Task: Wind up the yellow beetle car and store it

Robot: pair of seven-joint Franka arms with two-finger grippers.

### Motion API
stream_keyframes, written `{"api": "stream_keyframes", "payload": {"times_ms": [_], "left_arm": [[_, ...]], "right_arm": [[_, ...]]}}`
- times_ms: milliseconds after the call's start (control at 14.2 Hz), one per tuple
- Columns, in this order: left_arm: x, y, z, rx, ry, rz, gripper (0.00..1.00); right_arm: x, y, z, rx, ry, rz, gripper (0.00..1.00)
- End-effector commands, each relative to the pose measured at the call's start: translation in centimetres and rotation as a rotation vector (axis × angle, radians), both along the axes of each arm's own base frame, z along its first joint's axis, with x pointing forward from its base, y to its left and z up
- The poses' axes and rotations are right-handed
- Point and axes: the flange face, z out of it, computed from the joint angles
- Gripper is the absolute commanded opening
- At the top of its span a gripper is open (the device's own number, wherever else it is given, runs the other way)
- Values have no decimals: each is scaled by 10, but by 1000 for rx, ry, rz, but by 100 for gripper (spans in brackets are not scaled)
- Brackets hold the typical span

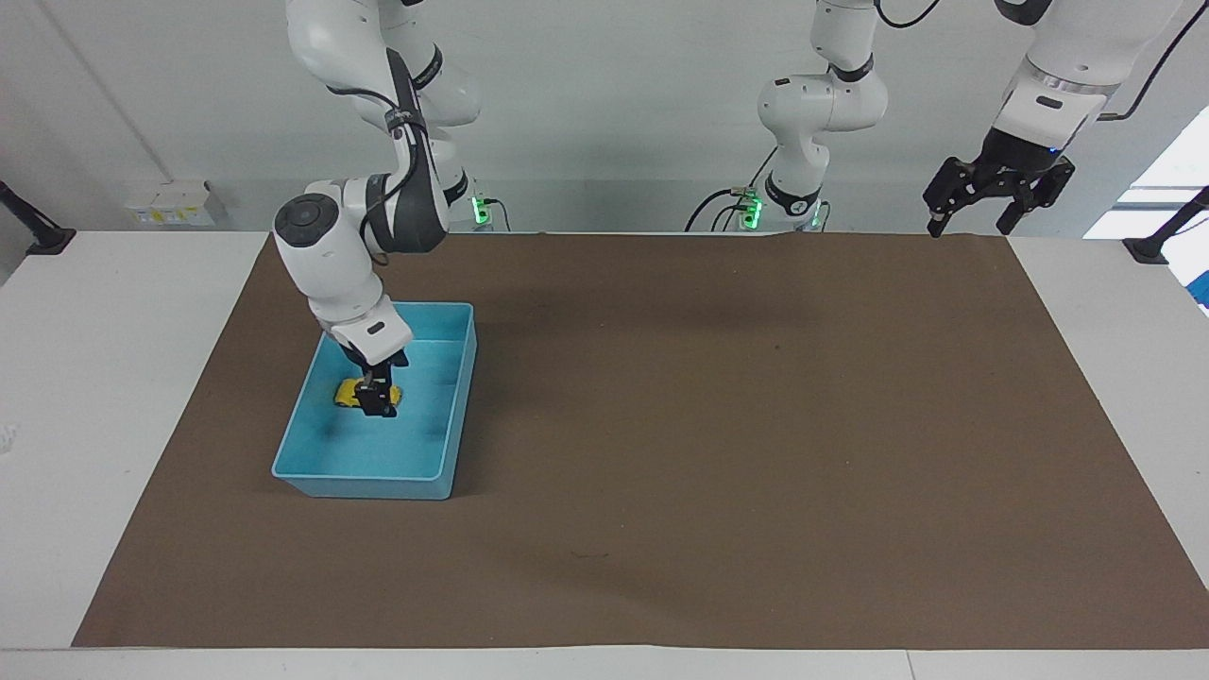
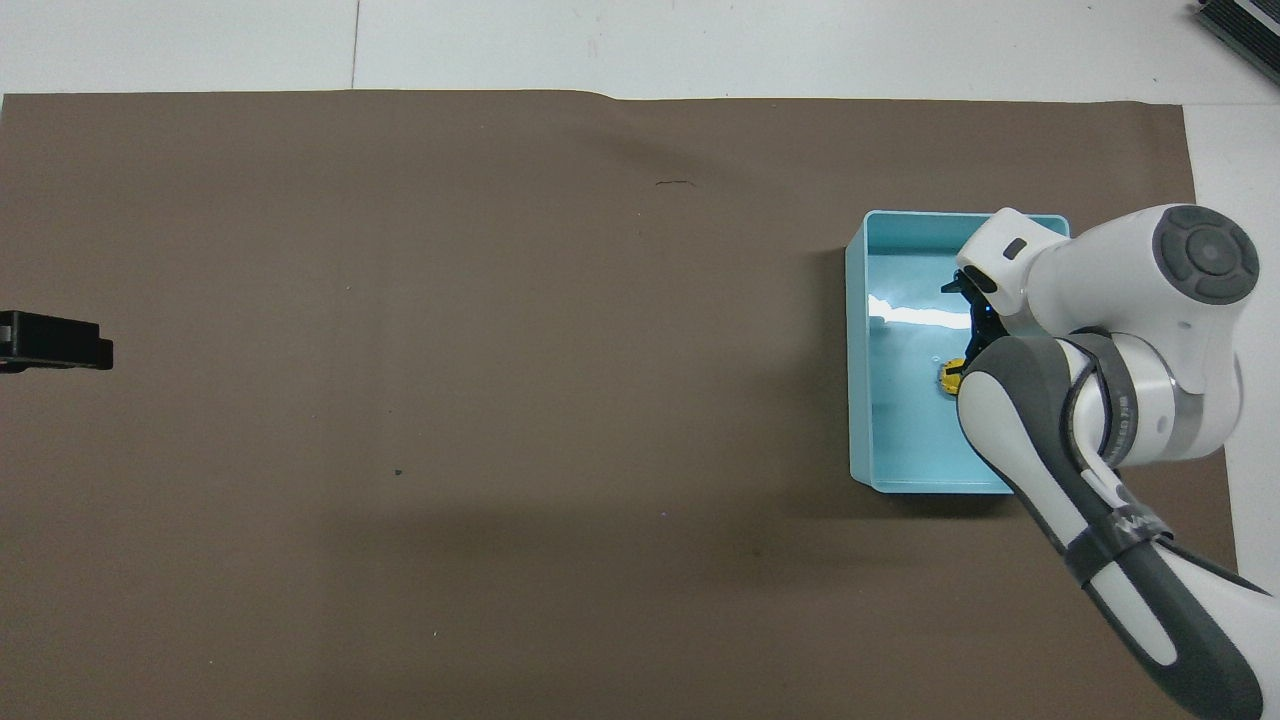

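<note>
Storing step: the right gripper (image 1: 377, 401), jaws spread, is over the car (image 1: 351, 394) in the bin (image 1: 460, 378) at nine o'clock; next, lift clear. The left gripper (image 1: 982, 203) waits at two o'clock, spread.

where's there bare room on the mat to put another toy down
Nearly all the brown mat is bare, from the blue bin to the left arm's end, where the left claw waits open. Crowded only in the bin: the yellow beetle car lies there under the open right claw.
</note>
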Motion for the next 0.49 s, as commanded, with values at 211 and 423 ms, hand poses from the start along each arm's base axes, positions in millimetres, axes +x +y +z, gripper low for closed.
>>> {"api": "stream_keyframes", "payload": {"times_ms": [211,423], "left_arm": [[-5,1,6,-13,6,2,100],[-5,2,6,-13,6,4,100]], "right_arm": [[11,6,39,27,-38,6,100],[17,1,62,35,-53,-41,100]]}}
